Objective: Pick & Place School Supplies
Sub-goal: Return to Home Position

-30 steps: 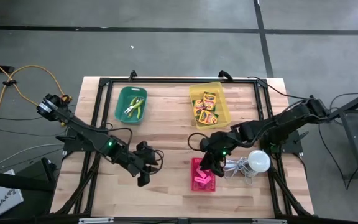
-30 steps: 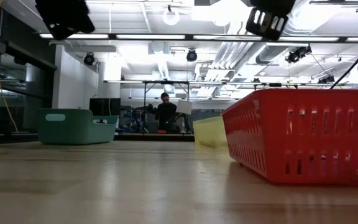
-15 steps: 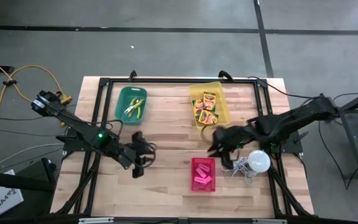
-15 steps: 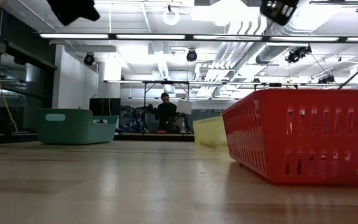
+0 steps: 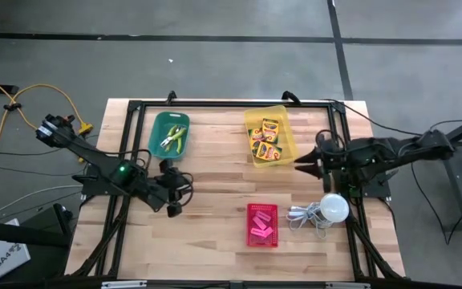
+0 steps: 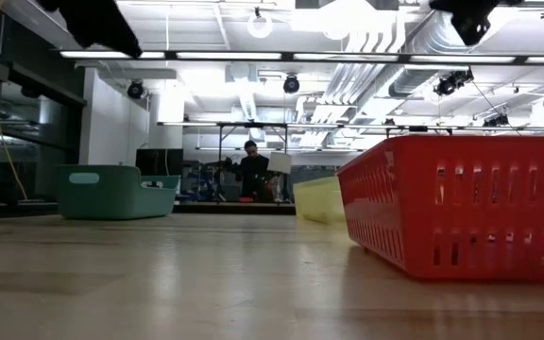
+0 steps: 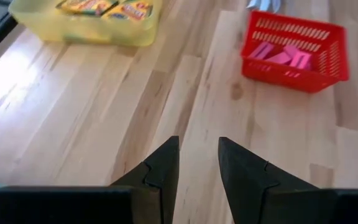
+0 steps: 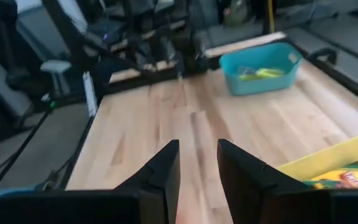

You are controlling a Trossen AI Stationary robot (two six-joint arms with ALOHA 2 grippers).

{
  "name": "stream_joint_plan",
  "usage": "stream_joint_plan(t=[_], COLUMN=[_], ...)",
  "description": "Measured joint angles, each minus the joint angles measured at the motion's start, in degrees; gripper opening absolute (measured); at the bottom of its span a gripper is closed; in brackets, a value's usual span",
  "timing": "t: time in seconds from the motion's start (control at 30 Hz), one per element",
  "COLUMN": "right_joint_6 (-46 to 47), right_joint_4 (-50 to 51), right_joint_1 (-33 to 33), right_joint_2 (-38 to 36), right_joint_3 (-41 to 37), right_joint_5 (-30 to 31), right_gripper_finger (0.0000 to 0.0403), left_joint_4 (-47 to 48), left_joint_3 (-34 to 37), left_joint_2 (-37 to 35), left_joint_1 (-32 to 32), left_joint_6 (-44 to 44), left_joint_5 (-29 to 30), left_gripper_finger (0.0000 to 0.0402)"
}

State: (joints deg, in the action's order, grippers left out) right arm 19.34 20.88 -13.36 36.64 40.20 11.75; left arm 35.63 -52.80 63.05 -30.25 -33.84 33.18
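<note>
We find the pink oblong erasers (image 5: 261,233) in the red mesh bin (image 5: 263,208), the left jaws and right jaws narrowly parted, empty, above the wooden bench (image 5: 215,172); homing, we judge, needs only clear retraction.

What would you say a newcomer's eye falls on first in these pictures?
Three bright bins on the wooden table, seen from above: a red bin low centre holding pink erasers, a yellow bin above it with crayon boxes, a teal bin upper left. The left gripper and the right gripper hang open and empty over the table's sides.
</note>
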Motion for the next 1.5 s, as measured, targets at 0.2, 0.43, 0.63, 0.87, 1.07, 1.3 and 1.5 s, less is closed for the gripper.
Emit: stream_joint_plan(t=[0.2,0.43,0.63,0.87,1.07,1.3,1.5], right_joint_6=[-2.35,-2.69,-1.36,0.12,0.14,0.48,1.19], right_joint_4=[-7.21,-13.16,-16.13,-18.99,-22.99,-26.03,-23.78], right_joint_1=[3.56,8.60,12.41,14.66,15.08,15.04,15.04], right_joint_2=[-11.35,-20.10,-25.75,-32.07,-35.62,-36.19,-36.25], right_joint_3=[-10.54,-20.72,-26.68,-32.48,-37.02,-39.68,-39.71], right_joint_5=[0.02,-2.06,-8.17,-11.51,-12.22,-13.55,-16.83], right_gripper_finger=[0.0095,0.0095,0.0095,0.0095,0.0095,0.0095,0.0095], left_joint_4=[0.00,-1.16,-1.41,-1.39,-1.40,-1.39,-1.39], left_joint_3=[1.73,1.75,1.75,1.75,1.75,1.75,1.77], left_joint_2=[0.02,0.02,0.02,0.02,0.02,0.02,0.02], left_joint_1=[1.02,0.86,0.69,0.69,0.69,0.69,0.69], left_joint_6=[-3.03,-3.48,-3.48,-3.48,-3.48,-3.70,-3.96], left_joint_5=[-0.02,-0.05,-0.10,-0.10,-0.10,-0.34,-0.69], left_gripper_finger=[0.0108,0.0108,0.0108,0.0108,0.0108,0.0108,0.0108])
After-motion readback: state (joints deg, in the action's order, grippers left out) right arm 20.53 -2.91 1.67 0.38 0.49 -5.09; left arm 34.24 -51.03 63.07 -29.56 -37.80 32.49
